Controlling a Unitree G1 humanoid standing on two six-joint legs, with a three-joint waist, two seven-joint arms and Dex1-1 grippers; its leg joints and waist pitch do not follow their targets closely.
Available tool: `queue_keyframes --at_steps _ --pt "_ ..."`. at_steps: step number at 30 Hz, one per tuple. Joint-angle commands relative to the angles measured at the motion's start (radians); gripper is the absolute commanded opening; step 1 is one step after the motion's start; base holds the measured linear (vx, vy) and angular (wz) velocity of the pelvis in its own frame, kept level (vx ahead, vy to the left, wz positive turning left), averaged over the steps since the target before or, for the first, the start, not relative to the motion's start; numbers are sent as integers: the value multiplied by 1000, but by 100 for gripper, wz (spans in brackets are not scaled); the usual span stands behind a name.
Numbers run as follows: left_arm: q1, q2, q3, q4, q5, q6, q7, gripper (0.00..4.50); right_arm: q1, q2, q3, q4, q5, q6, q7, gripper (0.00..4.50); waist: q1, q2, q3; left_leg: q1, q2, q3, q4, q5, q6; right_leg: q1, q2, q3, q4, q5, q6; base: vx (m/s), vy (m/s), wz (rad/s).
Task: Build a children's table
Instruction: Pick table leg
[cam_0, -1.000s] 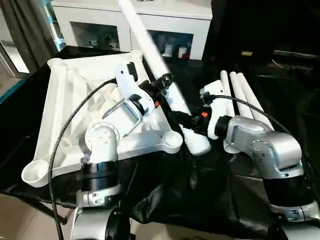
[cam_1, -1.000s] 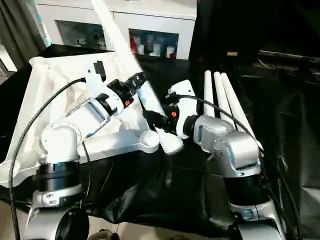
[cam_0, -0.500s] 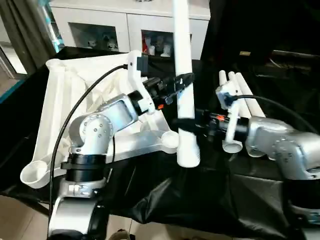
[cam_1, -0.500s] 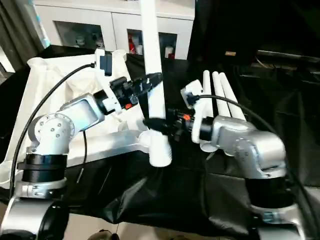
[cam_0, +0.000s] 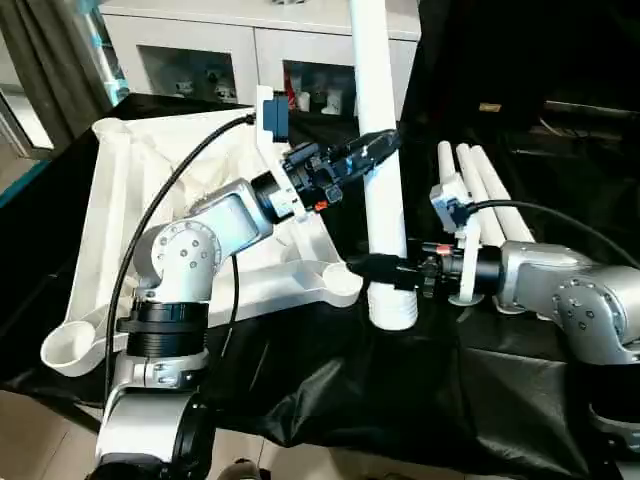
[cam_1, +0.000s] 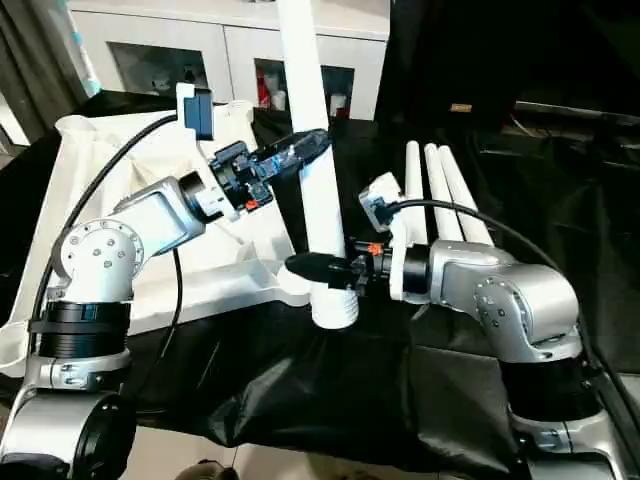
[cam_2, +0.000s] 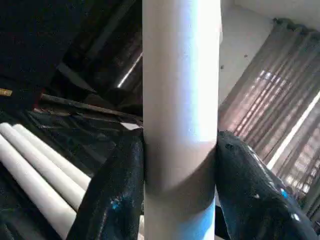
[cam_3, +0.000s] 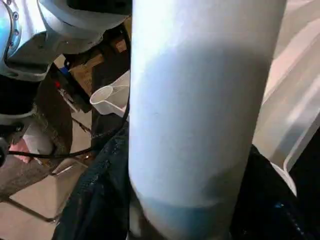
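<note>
From my head camera, I've got one long round tapering white plastic leg standing nearly upright, its thick threaded end hanging just beside the near corner socket of the flipped white rectangular plastic tabletop, which lies on the black-draped counter. My left gripper is clamped on the leg higher up, and my right gripper is wrapped round it low down near the thread; I reckon two grips are there so the thing doesn't swing while I line it up with the socket. Three spare white legs lie side by side on the cloth to my right, and a white cabinet with glass fronts sits behind. Left wrist view: both black fingers press on either side of the leg, so that's a proper hold. Right wrist view: the leg is right up close with a dark finger either side, hugging it, and the socket cup shows beyond.
</note>
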Motion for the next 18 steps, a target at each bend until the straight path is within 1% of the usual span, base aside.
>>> queue_keyframes --at_steps 1,2,3,5,6,7,8,9,10,11,13,16,17,18 --pt "-29 -11 10 3 7 -8 49 215 -17 9 -5 14 -22 -6 -40 194 2 -19 -95 14 21 -1 -57 -105 9 61 -56 28 -71 -147 -206 0 0 0" --pt "-28 -19 11 3 19 -1 86 215 -24 23 -6 23 -35 -15 -67 194 1 -17 -95 14 22 -1 -57 -102 8 59 -56 28 -70 -141 -209 0 0 0" --pt "-23 -22 5 -5 25 6 100 250 -29 32 -7 31 -46 -23 -86 194 0 -17 -95 14 21 -1 -56 -102 8 59 -56 27 -71 -142 -211 0 0 0" --pt "-17 -25 -4 -16 42 1 117 252 -32 40 -9 38 -53 -31 -99 193 0 -18 -94 15 21 -1 -57 -105 3 59 -56 27 -72 -153 -205 0 0 0" --pt "-14 -32 -9 -21 64 -6 150 252 -36 47 -11 44 -57 -36 -110 193 1 -15 -94 15 21 -1 -57 -107 1 59 -56 27 -73 -160 -201 0 0 0" --pt "-13 -49 -9 -21 95 -24 207 255 -40 55 -12 51 -63 -45 -123 193 0 -17 -94 15 21 -2 -57 -112 -2 59 -56 28 -73 -165 -197 0 0 0" --pt "-13 -76 1 -15 123 -33 289 263 -46 66 -11 60 -72 -56 -139 193 -1 -16 -93 13 21 -2 -57 -113 -5 60 -55 28 -74 -168 -190 0 0 0" --pt "-13 -79 2 -15 126 -35 298 280 -47 67 -11 61 -73 -57 -141 193 -2 -17 -94 14 22 -1 -57 -112 -5 61 -56 29 -75 -162 -192 0 0 0" --pt "-9 -114 8 -12 161 -58 394 294 -57 82 -8 73 -86 -71 -162 193 -2 -18 -95 14 23 -1 -56 -112 -2 60 -55 29 -75 -154 -193 0 0 0" --pt "-7 -130 12 -10 171 -66 434 294 -62 89 -6 78 -91 -74 -170 193 -1 -20 -95 12 21 -1 -56 -110 1 62 -55 28 -76 -151 -192 0 0 0" --pt "-5 -156 22 -4 181 -79 486 294 -67 99 -2 84 -99 -79 -180 193 1 -22 -96 10 19 -2 -55 -90 12 64 -55 28 -74 -131 -187 0 0 0" --pt "-5 -185 39 8 179 -91 524 294 -73 106 9 91 -110 -86 -191 193 1 -23 -96 10 18 -1 -54 -92 14 64 -55 27 -76 -142 -186 0 0 0" --pt "-4 -195 43 8 172 -90 528 294 -75 107 16 93 -114 -91 -192 193 0 -21 -96 9 19 -2 -55 -94 13 62 -55 27 -76 -149 -185 0 0 0" --pt "-4 -203 44 7 168 -90 527 276 -76 107 21 95 -118 -94 -192 193 0 -22 -95 11 18 -1 -54 -98 14 62 -54 27 -78 -154 -184 0 0 0"
